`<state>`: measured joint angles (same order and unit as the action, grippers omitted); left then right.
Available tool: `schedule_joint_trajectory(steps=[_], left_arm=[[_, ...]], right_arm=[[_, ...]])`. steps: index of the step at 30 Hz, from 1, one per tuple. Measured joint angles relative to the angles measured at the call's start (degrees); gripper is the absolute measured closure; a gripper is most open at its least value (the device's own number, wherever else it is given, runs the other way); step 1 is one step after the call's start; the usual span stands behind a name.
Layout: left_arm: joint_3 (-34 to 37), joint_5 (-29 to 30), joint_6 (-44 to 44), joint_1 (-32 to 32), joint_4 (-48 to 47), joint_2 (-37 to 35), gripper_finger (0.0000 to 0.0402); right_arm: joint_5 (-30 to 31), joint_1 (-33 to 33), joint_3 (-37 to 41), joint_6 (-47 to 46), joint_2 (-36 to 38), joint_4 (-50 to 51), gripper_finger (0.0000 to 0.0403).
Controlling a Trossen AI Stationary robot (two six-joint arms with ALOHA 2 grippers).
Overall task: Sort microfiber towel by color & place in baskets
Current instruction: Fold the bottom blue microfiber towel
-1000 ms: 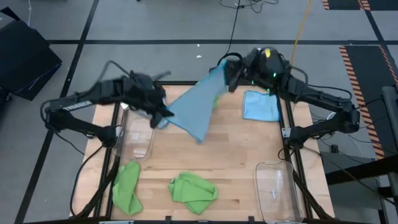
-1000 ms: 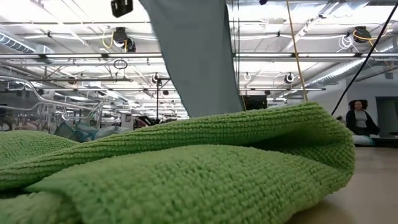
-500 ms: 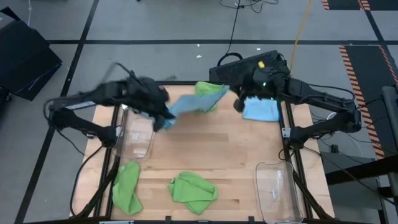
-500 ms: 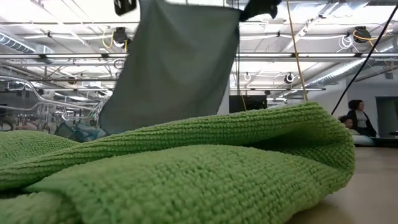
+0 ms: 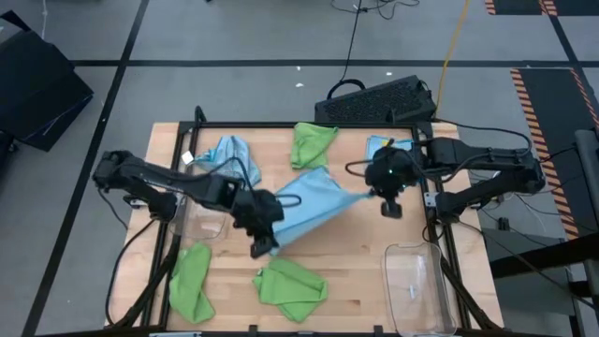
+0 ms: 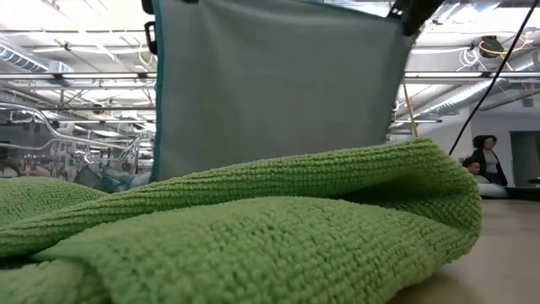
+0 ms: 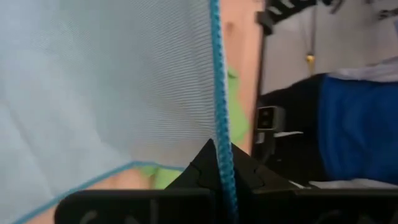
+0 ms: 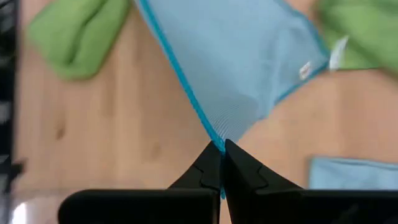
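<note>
A light blue microfiber towel [image 5: 309, 204] hangs spread between my two grippers over the middle of the table. My left gripper [image 5: 267, 241] is shut on one top corner and my right gripper [image 5: 374, 195] is shut on the other. In the low view the towel [image 6: 278, 84] hangs like a sheet behind a green towel [image 6: 253, 236] that hides its lower edge. One clear basket [image 5: 201, 213] stands at the left edge under my left arm. The other basket [image 5: 421, 285] stands at the near right corner. My left gripper pinches the towel's bound edge [image 7: 219, 134] at a top corner between its two fingers, slanting down from the table's left. The towel hangs below, drawn taut toward the other gripper. My right gripper pinches the opposite top corner [image 8: 216, 142] between its fingertips, pointing steeply down. The cloth spreads away from that corner, its top edge taut.
A crumpled blue towel [image 5: 229, 154] and a green one [image 5: 314, 142] lie at the far edge; a folded blue towel [image 5: 386, 148] lies under my right arm. Two green towels [image 5: 192, 281] [image 5: 292, 285] lie at the near edge. A black crate [image 5: 374, 98] stands beyond the table.
Both grippers have come down and toward the table's near edge from the far side, carrying the blue towel. My right gripper has tipped steeply downward. My left has swung toward the middle of the table. The towel, bunched and slanting before, now hangs spread wide between them.
</note>
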<state>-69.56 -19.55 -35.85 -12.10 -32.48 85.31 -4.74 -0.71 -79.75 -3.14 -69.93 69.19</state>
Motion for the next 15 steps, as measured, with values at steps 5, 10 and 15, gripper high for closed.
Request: schedule_joint_trajectory(steps=[5,10,15], left_arm=[[0.0,-0.4,-2.4,-3.7,6.0,3.3,0.0394],[0.0,-0.9,-5.4,-6.0,6.8,5.7,0.0394],[0.0,-1.2,-6.4,-7.1,9.6,6.7,0.0394]], right_arm=[[-4.7,2.0,0.5,1.8,-0.1,3.5,0.0403],[-11.4,4.1,5.9,1.5,-0.2,2.8,0.0403],[-15.0,7.7,13.6,1.3,-0.2,-0.5,0.0403]])
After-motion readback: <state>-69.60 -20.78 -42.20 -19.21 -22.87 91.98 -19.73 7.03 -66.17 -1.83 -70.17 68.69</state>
